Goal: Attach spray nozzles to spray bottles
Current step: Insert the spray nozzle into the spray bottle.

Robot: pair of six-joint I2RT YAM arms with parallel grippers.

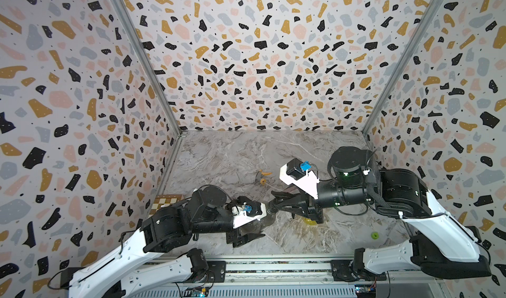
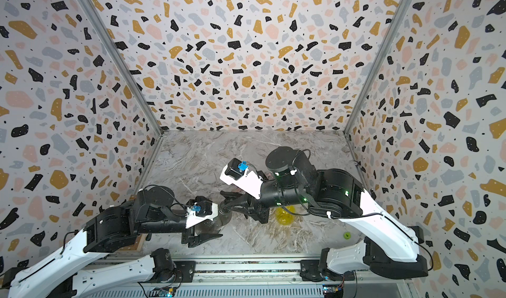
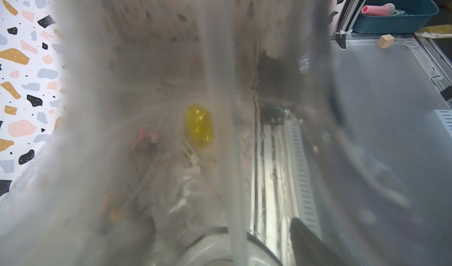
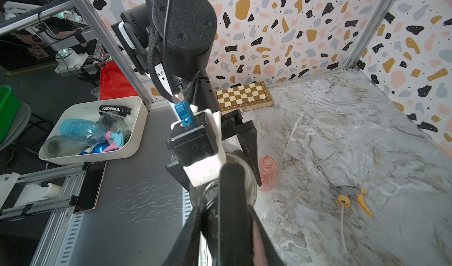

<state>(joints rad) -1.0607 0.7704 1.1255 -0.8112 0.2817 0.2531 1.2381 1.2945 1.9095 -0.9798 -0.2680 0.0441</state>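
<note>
Two tools meet over the marble bench [image 4: 342, 130], the left tool [image 3: 225, 230] clamped on the smoky grey bottle [image 3: 122, 130], the right tool [image 4: 227, 211] closed on the black nozzle [image 4: 231, 186] at its neck, while the pink bottle [image 4: 267, 173] stands upright nearby.

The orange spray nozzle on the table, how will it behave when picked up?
The grey-and-orange nozzle looks small plastic, so probably light. Its thin dip tube curves along the table, so it likely flexes and swings. The irregular head lies sideways; pushed, it should slide, not roll.
</note>
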